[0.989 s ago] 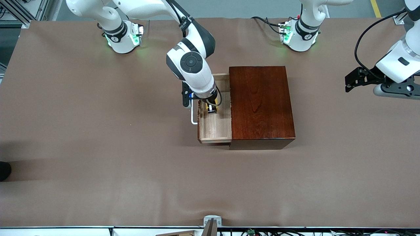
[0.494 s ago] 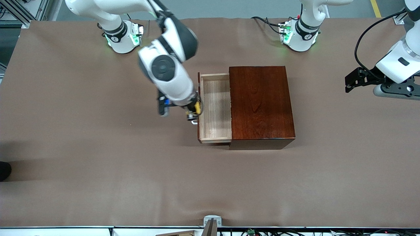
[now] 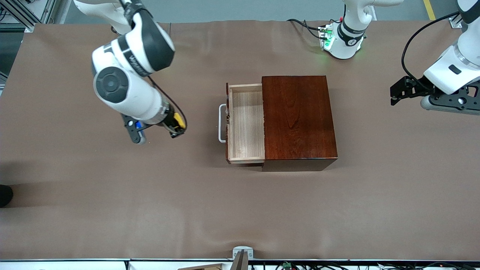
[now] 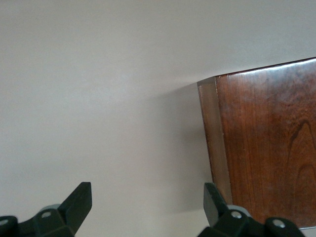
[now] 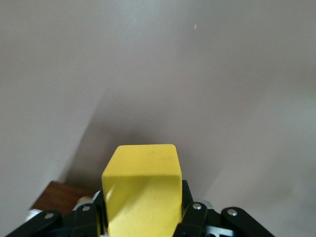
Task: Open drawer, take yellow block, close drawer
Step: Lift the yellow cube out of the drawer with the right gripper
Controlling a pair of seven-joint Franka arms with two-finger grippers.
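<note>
The right gripper [image 3: 175, 127] hangs over bare brown counter [image 3: 93, 195] toward the right arm's end, its fingers clamped on the small bright yellow cube [image 3: 180, 122], well apart from the white U-shaped bar handle [image 3: 221, 123]. The pale-wood drawer [image 3: 245, 123] stands pulled out of the glossy reddish-brown wooden box [image 3: 298, 120], empty, its handle facing the right arm, likely the nearer arm to push it shut. The left gripper [image 4: 148, 210] waits with fingers apart at the left arm's end.
</note>
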